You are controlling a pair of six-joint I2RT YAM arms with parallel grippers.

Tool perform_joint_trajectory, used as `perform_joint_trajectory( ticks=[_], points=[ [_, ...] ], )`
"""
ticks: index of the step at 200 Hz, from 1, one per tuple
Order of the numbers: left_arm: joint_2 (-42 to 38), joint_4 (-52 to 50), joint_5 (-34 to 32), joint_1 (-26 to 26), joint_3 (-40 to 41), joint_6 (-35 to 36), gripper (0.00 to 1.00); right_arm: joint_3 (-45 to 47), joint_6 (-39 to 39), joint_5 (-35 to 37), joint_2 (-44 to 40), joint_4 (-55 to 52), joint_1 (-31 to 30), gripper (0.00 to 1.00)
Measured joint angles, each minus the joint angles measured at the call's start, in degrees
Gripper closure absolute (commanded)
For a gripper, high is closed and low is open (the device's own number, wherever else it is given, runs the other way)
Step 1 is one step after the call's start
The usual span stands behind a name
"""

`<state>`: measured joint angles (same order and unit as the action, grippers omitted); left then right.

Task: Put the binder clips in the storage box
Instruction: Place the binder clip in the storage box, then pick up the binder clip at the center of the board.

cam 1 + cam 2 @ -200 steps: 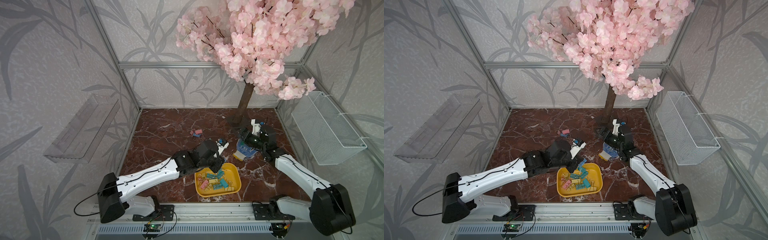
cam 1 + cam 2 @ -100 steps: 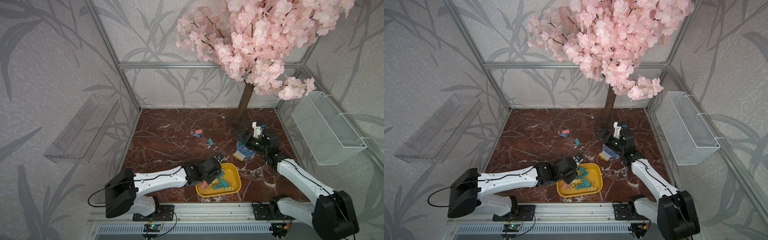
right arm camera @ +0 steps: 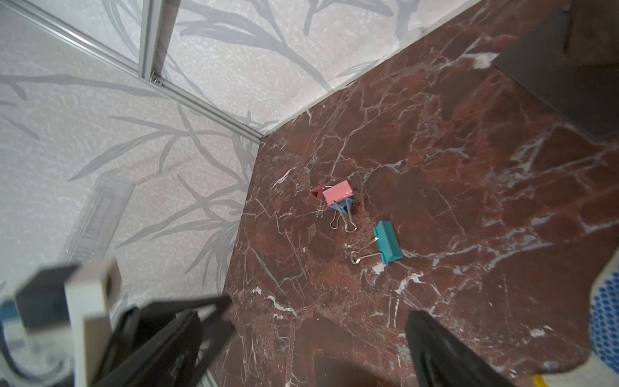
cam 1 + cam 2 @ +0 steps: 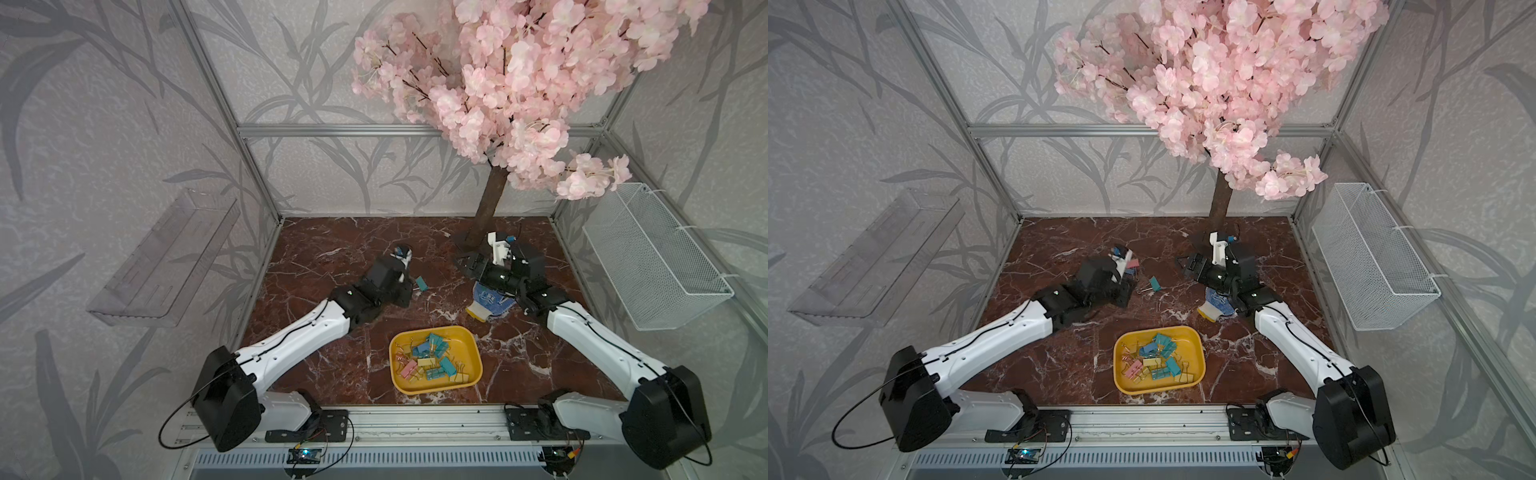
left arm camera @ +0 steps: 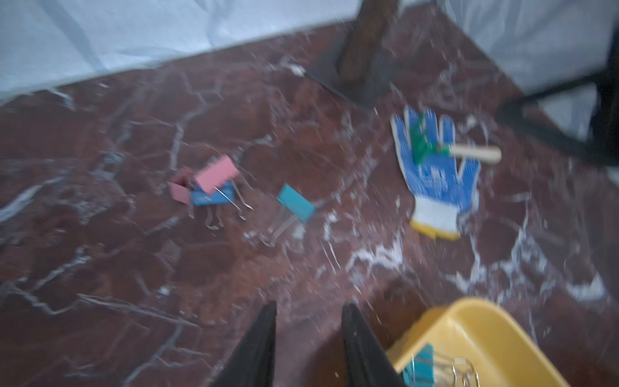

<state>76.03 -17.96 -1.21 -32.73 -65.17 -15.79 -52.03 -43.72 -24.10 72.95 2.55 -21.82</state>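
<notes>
Leaf-patterned walls enclose a red marble tabletop under a pink blossom tree. The yellow storage box sits near the front edge and holds most binder clips. A few loose clips lie mid-table. The left gripper and the right gripper both have their fingers apart and hold nothing.

A staged robot test cell in a lab: aluminium framing holds leaf-patterned wall panels around a marble-look surface. Robot arms bolt onto a front rail with bare wiring. An artificial blossom tree serves as decoration.
</notes>
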Motion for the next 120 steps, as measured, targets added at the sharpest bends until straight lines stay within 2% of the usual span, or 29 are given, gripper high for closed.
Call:
perform_joint_trajectory(
  ticks=[23, 43, 66, 82, 99, 113, 120],
  points=[
    [1.6, 1.0, 4.3, 13.2, -8.5, -0.4, 0.59, -7.1, 2.9, 1.0, 5.5, -3.5, -3.3, 0.0],
    [3.5, 3.1, 6.3, 19.1, -10.9, -0.2, 0.58, -14.1, 4.9, 1.4, 12.6, -6.1, -6.0, 0.04],
    [5.9, 5.7, 7.6, 20.7, -8.6, 0.7, 0.56, -21.4, 6.4, 1.3, 21.5, -9.1, -8.4, 0.09],
    [6.3, 8.5, 8.9, 20.8, -3.3, 0.9, 0.5, -27.2, 7.8, 1.2, 28.4, -12.1, -10.1, 0.12],
    [6.3, 10.7, 9.8, 20.9, 1.9, 1.0, 0.38, -33.1, 9.3, 2.0, 35.0, -15.5, -11.6, 0.18],
    [6.3, 11.9, 10.1, 21.1, 4.9, 1.4, 0.23, -38.0, 10.1, 3.5, 40.0, -18.6, -13.0, 0.2],
    [6.2, 12.6, 10.1, 21.3, 5.8, 1.5, 0.15, -40.3, 10.5, 4.8, 42.2, -20.3, -13.7, 0.24]
  ],
)
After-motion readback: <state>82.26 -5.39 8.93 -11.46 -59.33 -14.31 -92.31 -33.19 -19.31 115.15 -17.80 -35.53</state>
